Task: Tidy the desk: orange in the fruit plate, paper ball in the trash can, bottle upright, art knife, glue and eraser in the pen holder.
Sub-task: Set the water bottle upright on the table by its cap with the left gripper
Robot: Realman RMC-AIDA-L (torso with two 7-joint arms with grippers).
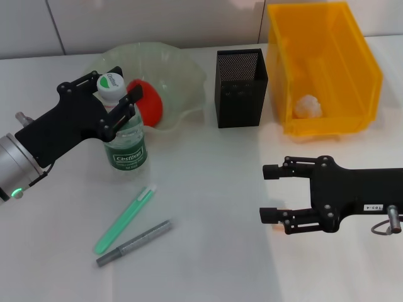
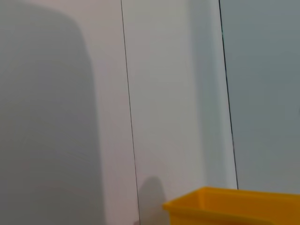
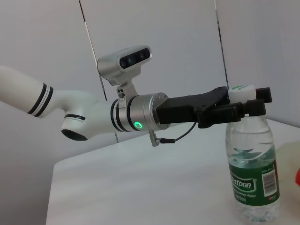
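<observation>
While the bottle (image 1: 125, 141) stands upright just in front of the fruit plate (image 1: 182, 75), your left gripper (image 1: 116, 104) grasps its neck under the cap. Its long axis is vertical, so pull back sideways. Your right gripper (image 1: 272, 192) hangs released, in front of the trash can (image 1: 365, 69).
</observation>
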